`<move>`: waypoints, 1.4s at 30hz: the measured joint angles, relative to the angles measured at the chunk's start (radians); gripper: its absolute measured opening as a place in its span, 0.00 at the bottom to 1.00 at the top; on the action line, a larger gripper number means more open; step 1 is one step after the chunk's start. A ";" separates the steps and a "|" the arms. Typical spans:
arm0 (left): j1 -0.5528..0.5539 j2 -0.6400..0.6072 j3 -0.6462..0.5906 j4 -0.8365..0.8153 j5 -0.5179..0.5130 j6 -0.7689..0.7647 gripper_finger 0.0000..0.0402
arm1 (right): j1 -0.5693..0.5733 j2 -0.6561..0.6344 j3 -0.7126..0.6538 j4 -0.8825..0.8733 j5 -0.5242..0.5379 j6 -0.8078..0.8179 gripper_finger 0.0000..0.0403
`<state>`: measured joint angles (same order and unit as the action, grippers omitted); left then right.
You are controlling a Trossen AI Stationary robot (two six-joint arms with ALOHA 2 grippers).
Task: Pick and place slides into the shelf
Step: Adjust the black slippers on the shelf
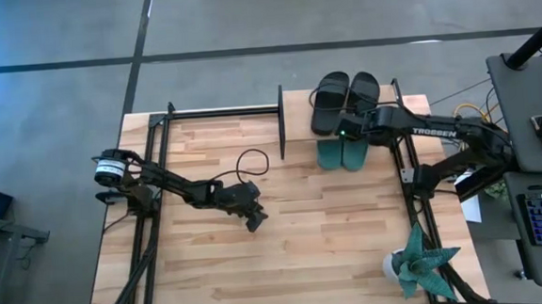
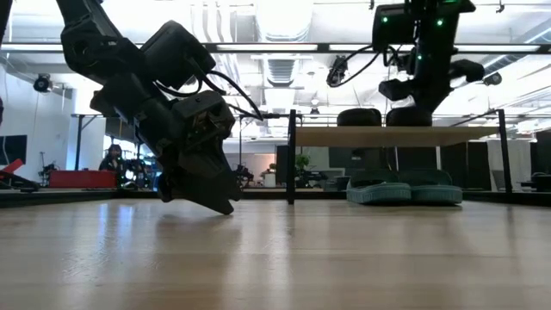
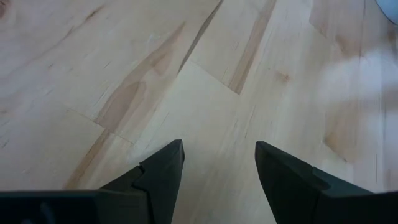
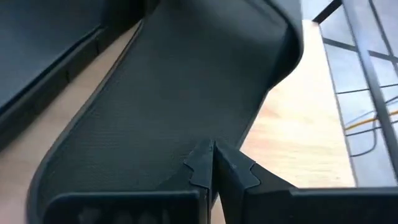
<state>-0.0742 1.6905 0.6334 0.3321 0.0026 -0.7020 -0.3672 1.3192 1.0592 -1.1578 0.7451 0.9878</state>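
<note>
Two black slides (image 1: 329,101) (image 1: 363,94) lie side by side on the shelf's top board (image 1: 296,122). In the low view they are the dark humps (image 2: 359,116) (image 2: 410,115) on the board (image 2: 396,136). Two teal slides (image 1: 331,155) (image 1: 354,153) rest on their soles on the tabletop under the board (image 2: 379,191) (image 2: 435,191). My right gripper (image 4: 213,167) is shut with nothing between its fingers, over the heel end of the right-hand black slide (image 4: 174,93). My left gripper (image 3: 217,162) stands open just above bare wood near the table's middle (image 1: 254,219).
A teal spiky plant (image 1: 419,261) stands at the near right corner. A black cable loop (image 1: 251,161) lies beside the left arm. Black frame rails (image 1: 150,178) (image 1: 408,162) run along both table sides. There is free wood in the table's middle and near half.
</note>
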 joint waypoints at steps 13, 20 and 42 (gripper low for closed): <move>0.000 0.000 0.000 0.000 -0.001 0.002 0.48 | 0.006 -0.083 -0.057 0.200 -0.062 -0.019 0.02; 0.000 0.000 0.000 0.000 -0.003 0.003 0.48 | 0.007 -0.073 -0.087 0.236 -0.114 -0.036 0.02; -0.001 0.000 -0.001 0.000 -0.016 0.011 0.48 | 0.020 -0.157 -0.119 0.144 -0.071 -0.020 0.02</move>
<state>-0.0750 1.6905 0.6324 0.3317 -0.0133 -0.6907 -0.3473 1.1618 0.9398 -1.0134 0.6737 0.9680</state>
